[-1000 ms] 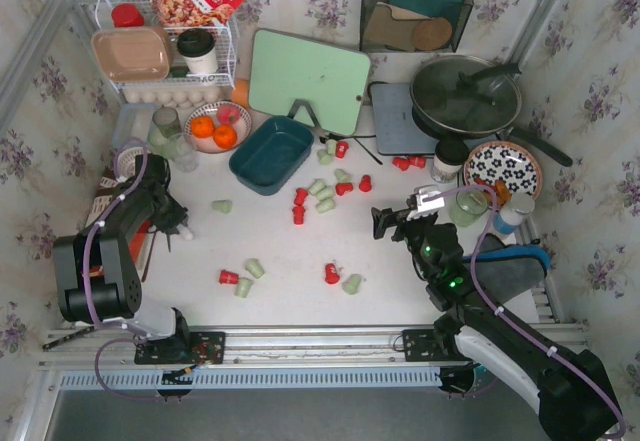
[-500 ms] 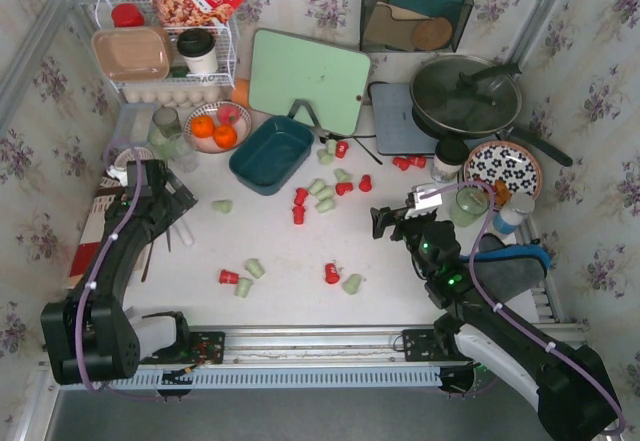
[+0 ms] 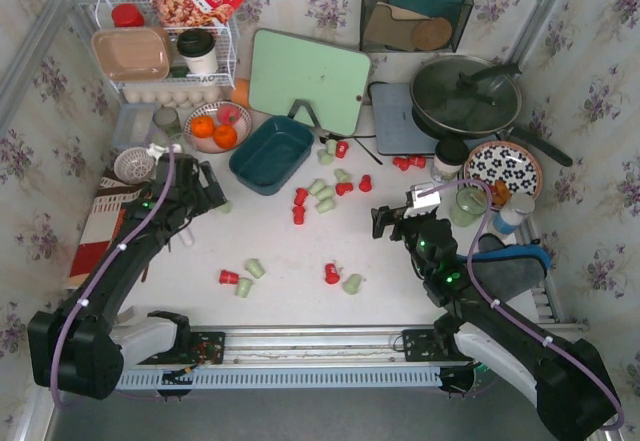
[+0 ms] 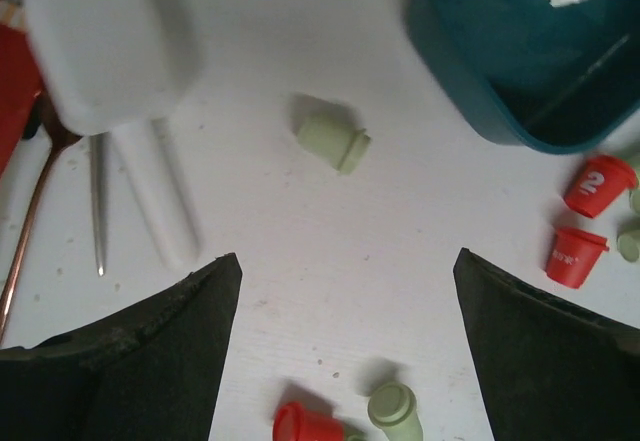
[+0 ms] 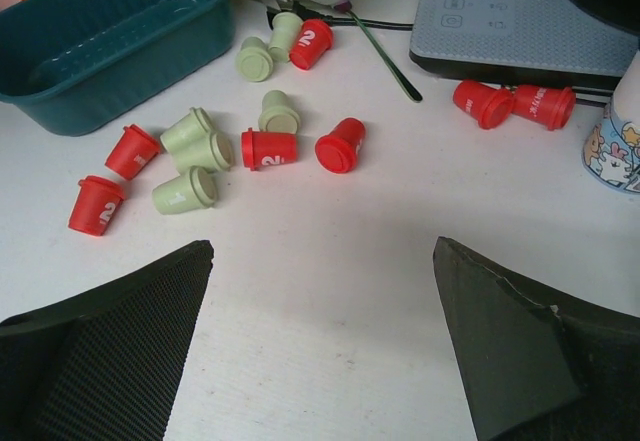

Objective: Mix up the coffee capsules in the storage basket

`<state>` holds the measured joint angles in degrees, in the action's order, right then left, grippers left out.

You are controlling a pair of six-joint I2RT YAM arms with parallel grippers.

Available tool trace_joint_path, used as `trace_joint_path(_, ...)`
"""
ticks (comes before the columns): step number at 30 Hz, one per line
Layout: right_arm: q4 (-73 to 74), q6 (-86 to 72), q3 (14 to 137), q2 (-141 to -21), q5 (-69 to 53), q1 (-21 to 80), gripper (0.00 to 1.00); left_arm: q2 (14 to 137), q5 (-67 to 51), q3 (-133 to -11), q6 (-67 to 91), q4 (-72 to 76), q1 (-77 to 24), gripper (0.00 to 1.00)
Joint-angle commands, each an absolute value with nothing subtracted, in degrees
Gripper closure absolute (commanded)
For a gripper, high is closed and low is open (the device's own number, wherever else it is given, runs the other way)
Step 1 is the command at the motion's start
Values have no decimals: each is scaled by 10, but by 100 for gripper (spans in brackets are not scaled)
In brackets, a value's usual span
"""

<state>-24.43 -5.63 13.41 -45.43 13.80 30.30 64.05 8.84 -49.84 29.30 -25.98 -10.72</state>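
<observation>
- Left arm (image 3: 115,261): black links, pale grey base housing, purple cable routed along its length.
- Right arm (image 3: 480,311): black links, purple cable, green indicator lights.
- Gripper fingers (image 5: 100,341): black, woven-textured faces.

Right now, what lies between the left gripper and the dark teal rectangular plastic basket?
One pale green tapered coffee capsule lies on its side ahead of the left gripper, short of the basket; otherwise bare white tabletop, seen in the left wrist view.

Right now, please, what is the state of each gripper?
Left black two-finger gripper: open, holding nothing.
Right black two-finger gripper: open, holding nothing.
</observation>
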Motion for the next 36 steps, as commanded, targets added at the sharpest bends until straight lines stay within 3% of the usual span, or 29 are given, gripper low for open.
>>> trace_joint_path(1, -253, -71, 141, -458, 164, 304, 0, 664, 130, -516, 247, -245, -153, 12)
trace_joint_path(15, -264, -69, 149, -506, 159, 304, 0, 791, 92, -571, 215, -175, -205, 19)
trace_joint_path(24, -265, -67, 150, -508, 154, 304, 0, 854, 141, -568, 213, -216, -209, 22)
trace_joint_path(36, -261, -67, 153, -508, 141, 304, 0, 937, 7, -597, 180, -230, -104, 19)
